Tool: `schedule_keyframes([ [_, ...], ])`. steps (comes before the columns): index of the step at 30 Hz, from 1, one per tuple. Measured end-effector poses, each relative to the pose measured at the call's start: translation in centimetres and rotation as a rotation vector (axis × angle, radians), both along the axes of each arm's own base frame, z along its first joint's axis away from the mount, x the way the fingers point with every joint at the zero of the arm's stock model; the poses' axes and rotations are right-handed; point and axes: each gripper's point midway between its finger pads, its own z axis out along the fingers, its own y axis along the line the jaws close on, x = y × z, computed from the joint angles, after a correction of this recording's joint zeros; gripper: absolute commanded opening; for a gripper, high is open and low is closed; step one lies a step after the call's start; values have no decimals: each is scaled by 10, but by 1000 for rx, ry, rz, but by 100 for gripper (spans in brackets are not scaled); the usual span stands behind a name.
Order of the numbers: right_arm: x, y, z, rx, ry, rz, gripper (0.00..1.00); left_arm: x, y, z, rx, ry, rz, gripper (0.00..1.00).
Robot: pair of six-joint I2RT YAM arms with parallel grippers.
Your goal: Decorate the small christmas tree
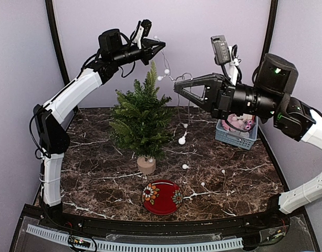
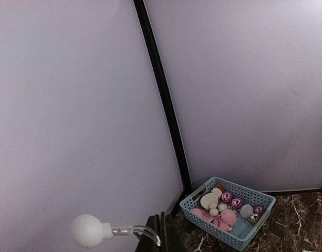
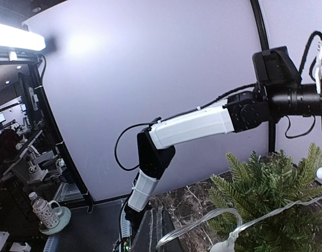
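1. The small christmas tree (image 1: 141, 121) is stood mid-table, behind a red plate (image 1: 162, 197).
2. The light string (image 1: 182, 140) is pinched by the left gripper (image 1: 161, 46) above the treetop and by the right gripper (image 1: 177, 86) beside it.
3. A blue basket (image 1: 237, 138) is partly hidden by the right arm.

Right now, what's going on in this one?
Both arms hold a light string up beside the top of the tree. The left gripper is shut on it above the treetop. The right gripper is shut on it further along, to the tree's right. The rest hangs down and trails over the table. A basket of ornaments sits at the back right.
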Motion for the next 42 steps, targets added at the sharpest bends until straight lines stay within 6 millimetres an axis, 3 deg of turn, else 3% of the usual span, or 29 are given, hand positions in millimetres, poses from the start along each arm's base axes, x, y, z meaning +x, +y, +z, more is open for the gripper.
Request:
schedule_keyframes([
  [5,-25,-16,31,93,-63,92,0,4,-1,-8,8,26,6,0],
  [10,-47,-49,68,203,-135,125,0,8,1,-8,3,36,27,0],
  [15,-47,-76,88,271,-179,42,0,7,0,-8,-1,41,24,0],
  [25,-17,-91,80,283,-157,-164,0,15,7,-11,2,58,60,0],
  [32,34,-101,70,254,-76,-447,0,16,10,-10,3,90,71,0],
  [37,59,-83,51,167,-38,-532,0,23,18,-15,12,118,99,0],
  [42,67,-64,31,93,-23,-527,0,40,40,-26,30,174,153,0],
])
